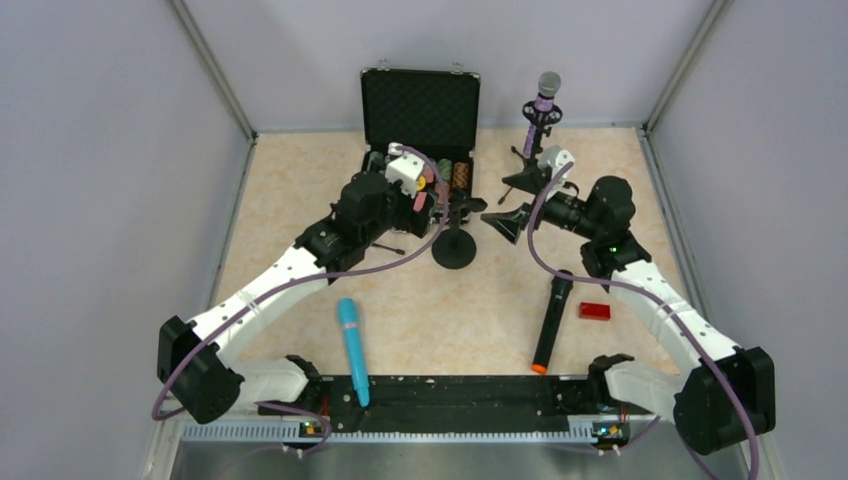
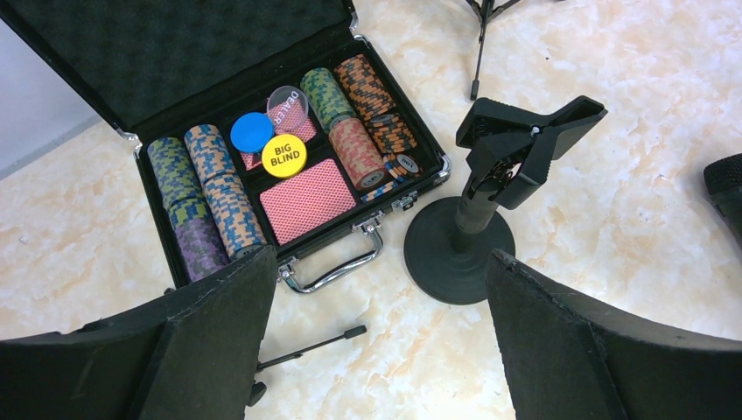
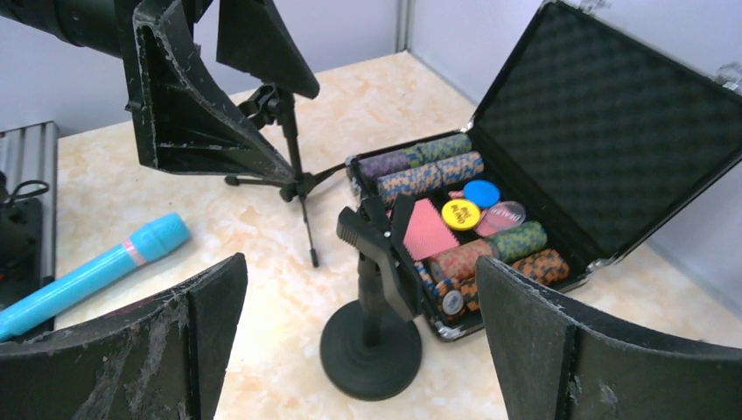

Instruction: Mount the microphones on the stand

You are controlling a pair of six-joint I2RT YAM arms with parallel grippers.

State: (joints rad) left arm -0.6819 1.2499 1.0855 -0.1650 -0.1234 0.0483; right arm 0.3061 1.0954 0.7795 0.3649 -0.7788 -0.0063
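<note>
While left pincer (image 2: 381, 262) and right pincer (image 3: 360, 265) gape, purple microphone (image 1: 545, 97) on tripod (image 1: 533, 140), seen overhead only

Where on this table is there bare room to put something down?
The widest bare patch lies between the turquoise microphone and the black microphone, nearer than the round-base stand. Another is the far left corner, beside the chip case. Crowded: mid-back, where case, tripod stand, left gripper and right gripper meet.

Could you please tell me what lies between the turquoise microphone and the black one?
Nothing: in the top view, the tabletop between the turquoise microphone and the black microphone is bare.
</note>
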